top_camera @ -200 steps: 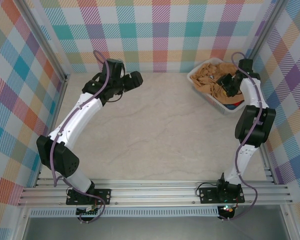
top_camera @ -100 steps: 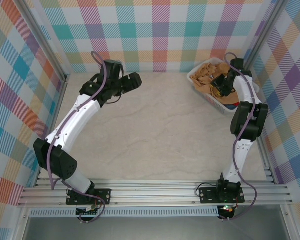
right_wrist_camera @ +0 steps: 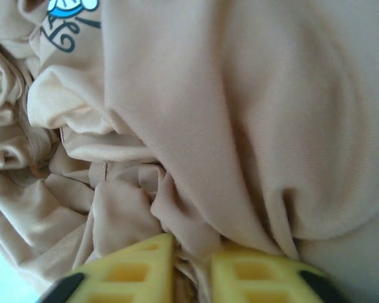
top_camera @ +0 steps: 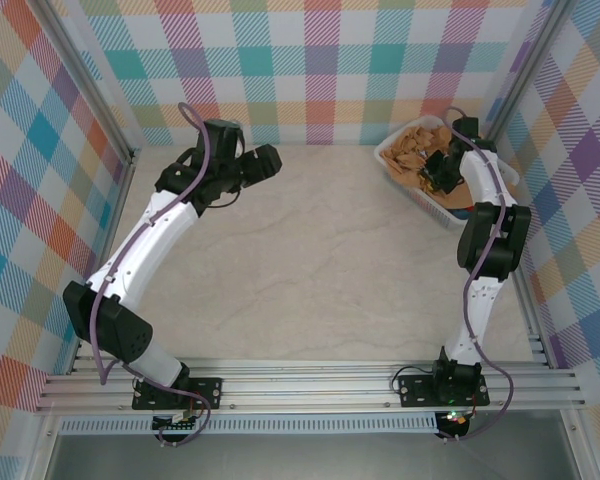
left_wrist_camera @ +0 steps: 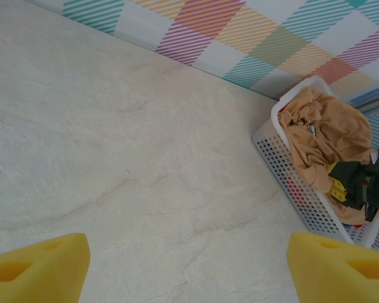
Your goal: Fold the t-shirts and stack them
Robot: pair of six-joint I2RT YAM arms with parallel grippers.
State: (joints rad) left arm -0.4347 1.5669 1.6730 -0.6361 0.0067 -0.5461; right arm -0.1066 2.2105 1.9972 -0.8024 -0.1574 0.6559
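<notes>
Right gripper (right_wrist_camera: 192, 262) clenched on tan-orange t-shirt (right_wrist_camera: 240, 113) fold in basket (left_wrist_camera: 290, 180); left gripper (left_wrist_camera: 189, 268) released.

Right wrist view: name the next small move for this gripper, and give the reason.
Probably lift straight up. The right gripper is nearly shut with a fold of the tan-orange t-shirt pinched between its fingers, and the shirt lies bunched in the white basket. A short rise would test the grip and start drawing the shirt out toward the table.
</notes>
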